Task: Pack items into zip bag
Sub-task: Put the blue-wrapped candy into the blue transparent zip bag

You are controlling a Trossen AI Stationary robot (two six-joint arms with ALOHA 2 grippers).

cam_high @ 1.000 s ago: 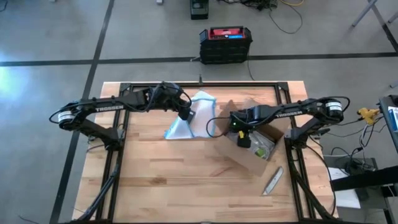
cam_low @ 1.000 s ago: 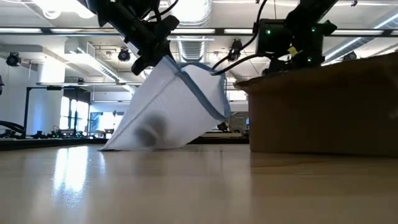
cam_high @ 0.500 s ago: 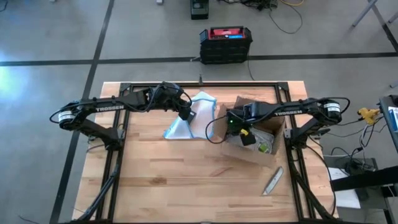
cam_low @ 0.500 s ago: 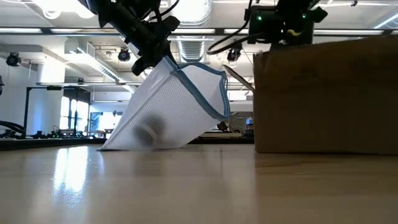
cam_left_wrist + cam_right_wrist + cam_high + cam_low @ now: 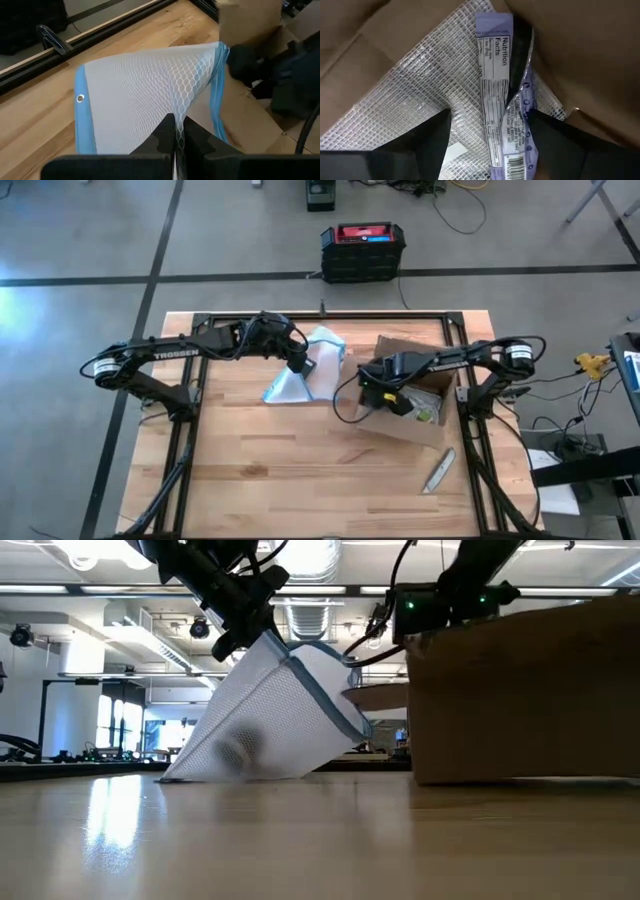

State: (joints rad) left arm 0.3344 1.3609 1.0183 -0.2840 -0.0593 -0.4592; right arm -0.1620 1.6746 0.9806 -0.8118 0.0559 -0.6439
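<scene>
The zip bag (image 5: 305, 365) is seen as a white mesh-patterned pouch with blue edging, held up off the desk (image 5: 280, 470) by one edge so that it hangs slanted, its lower end resting on the wood. It lies just beside the cardboard box (image 5: 400, 405), on the side of the box toward the left arm. The left tool (image 5: 175, 135) is closed on the zip bag, the mesh edge being pinched between its two dark fingers; in the low view the same tool (image 5: 240, 625) is seen clamped at the raised upper edge of the bag, with the blue strip running down toward the box (image 5: 525, 690).

The right tool (image 5: 385, 385) is placed over the open box, at the box's end nearest the bag, with its fingers spread apart. In the right wrist view its two dark fingers (image 5: 427, 137) are seen wide open on either side of a purple snack wrapper (image 5: 502, 95) printed with a nutrition label, which lies on a sheet of white mesh material (image 5: 415, 95) inside the box; whether the wrapper is touched cannot be told. A flap of the box (image 5: 375, 697) is seen jutting toward the bag in the low view.

A slim grey tool-like stick (image 5: 437, 470) lies on the desk near the box, on the side away from the bag
</scene>
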